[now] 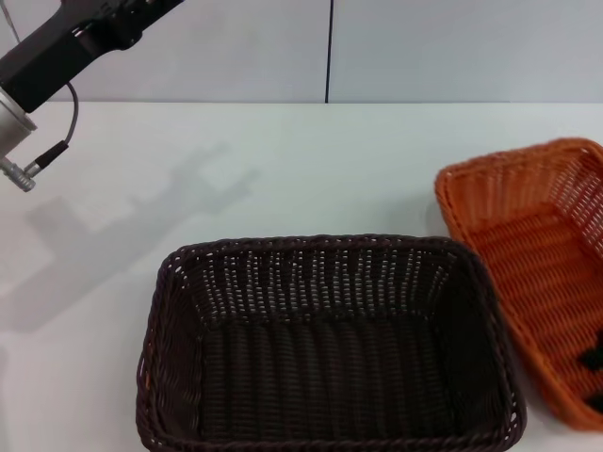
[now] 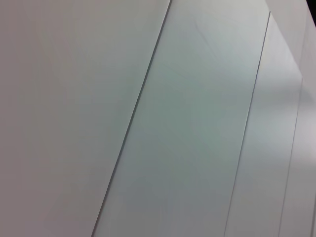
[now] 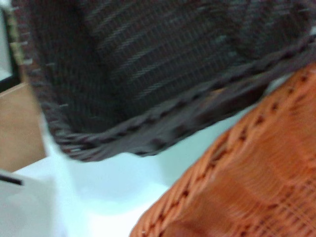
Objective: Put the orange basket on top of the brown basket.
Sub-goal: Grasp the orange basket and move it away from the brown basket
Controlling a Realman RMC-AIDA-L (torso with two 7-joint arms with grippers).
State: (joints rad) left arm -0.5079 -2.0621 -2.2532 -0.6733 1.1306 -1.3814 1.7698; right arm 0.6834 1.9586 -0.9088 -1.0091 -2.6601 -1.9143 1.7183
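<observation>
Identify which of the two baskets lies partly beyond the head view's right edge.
The orange basket: it runs off the right edge, while the brown basket to its left sits almost wholly in view, its near rim at the bottom edge.

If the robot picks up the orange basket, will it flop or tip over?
Probably not floppy: the orange basket looks like stiff woven wicker with a braided rim. Its openwork sides suggest it is light. It is wide and shallow, so lifting from one edge might tilt it.
</observation>
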